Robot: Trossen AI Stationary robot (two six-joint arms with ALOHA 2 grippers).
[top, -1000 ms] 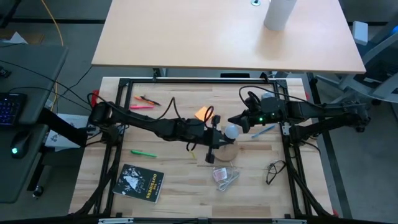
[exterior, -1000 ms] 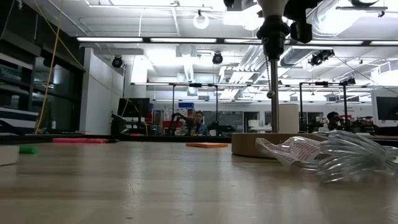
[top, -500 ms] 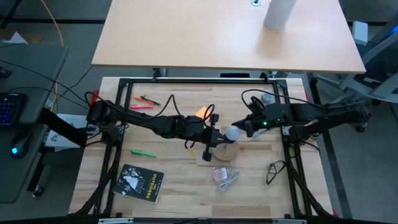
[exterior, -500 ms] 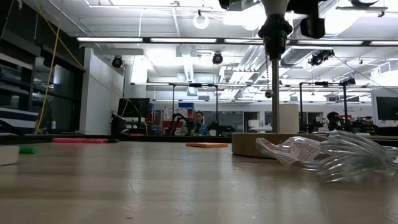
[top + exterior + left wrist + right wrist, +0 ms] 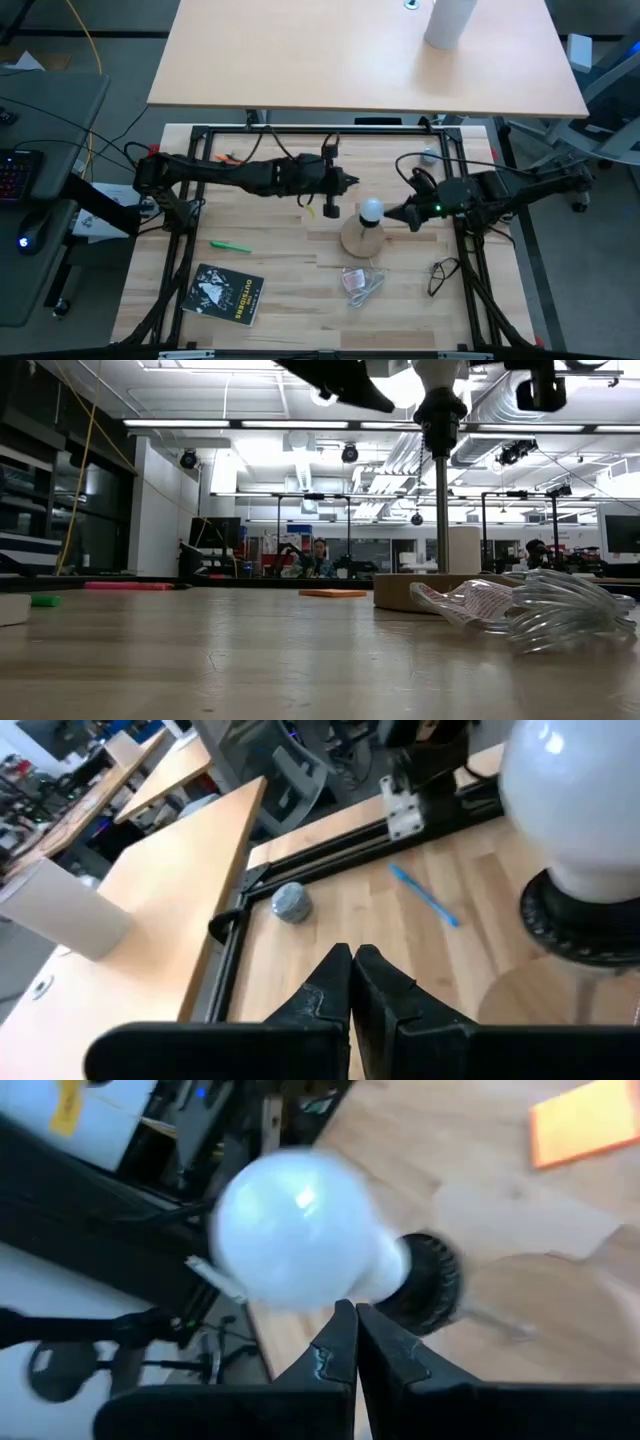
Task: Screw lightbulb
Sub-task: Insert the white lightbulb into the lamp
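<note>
Nearest the low camera: clear plastic packet lying on the table, just in front of the tan wooden disc. Black socket stands on a post above the disc. The lightbulb sits upright in the socket, free of both grippers. Right gripper just beside the bulb, fingers closed together, holding nothing. Left gripper near the bulb on its other side, raised off the table, fingers pressed together, empty. Farther back: orange note, blue pen, grey ball at the frame corner.
</note>
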